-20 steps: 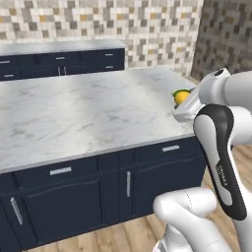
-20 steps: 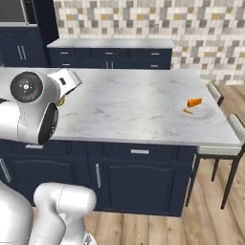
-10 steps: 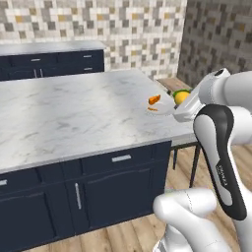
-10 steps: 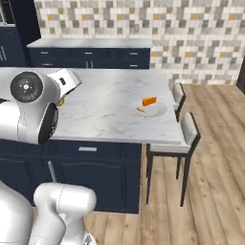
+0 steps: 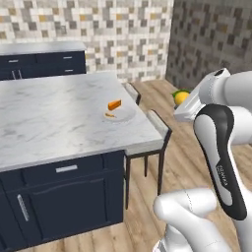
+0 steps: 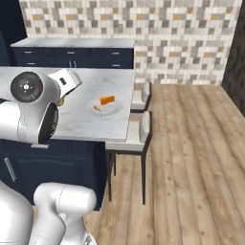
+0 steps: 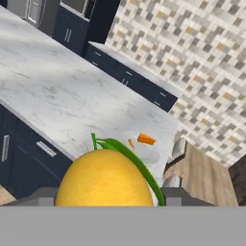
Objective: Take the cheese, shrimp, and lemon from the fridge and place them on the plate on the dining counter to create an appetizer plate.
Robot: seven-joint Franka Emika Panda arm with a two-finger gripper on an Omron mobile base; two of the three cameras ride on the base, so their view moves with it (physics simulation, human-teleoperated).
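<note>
White arm folded high, tool [image 7: 108, 202] gripping the lemon [image 7: 104, 178].

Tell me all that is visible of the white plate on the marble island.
The plate is round, shallow and plain white, nearly blending with the marble top of the dining counter. It lies flat near the counter's edge, beside the stools. On it rest the cheese, an orange wedge, and the shrimp, a thin orange sliver. Nothing else touches it.
</note>
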